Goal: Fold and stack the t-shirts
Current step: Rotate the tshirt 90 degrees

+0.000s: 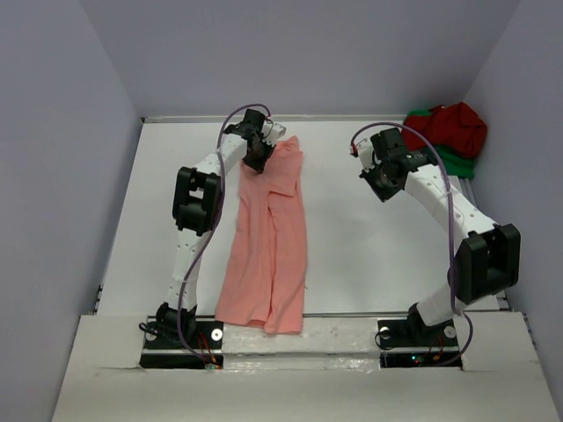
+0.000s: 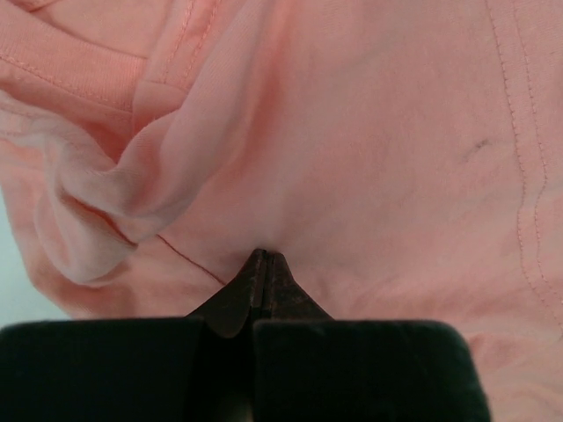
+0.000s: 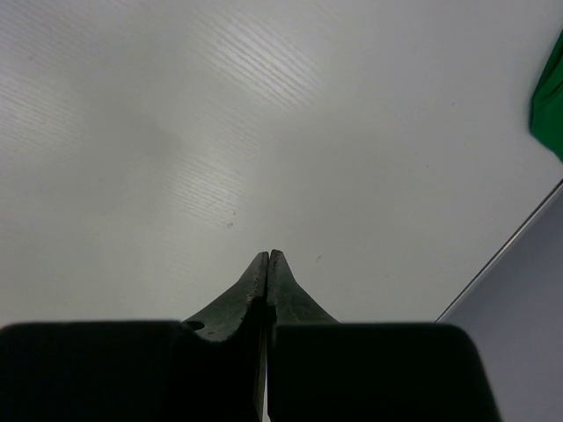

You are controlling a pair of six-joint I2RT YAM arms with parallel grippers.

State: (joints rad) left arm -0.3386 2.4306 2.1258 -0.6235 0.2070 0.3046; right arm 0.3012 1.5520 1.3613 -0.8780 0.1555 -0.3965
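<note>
One salmon-pink shirt (image 1: 268, 246) lies centre-left on the tabletop (image 1: 369, 246); one dark red shirt (image 1: 449, 127) sits on one green shirt (image 1: 457, 163), upper right. The left fingers (image 2: 246, 294) are closed, apparently pinching pink cloth; the right fingers (image 3: 237, 294) are closed, empty

- Bare worktop (image 1: 361, 255) lies open between the long salmon-pink shirt (image 1: 264, 237) and the right arm (image 1: 449, 220).
- The left arm (image 1: 195, 207) stands along that shirt's left edge, crowding that side.
- The dark red shirt (image 1: 450, 125), heaped on the green shirt (image 1: 459, 163), fills the far right corner by the wall (image 1: 528, 105).
- The right claw (image 3: 268, 256) hangs over bare worktop.
</note>
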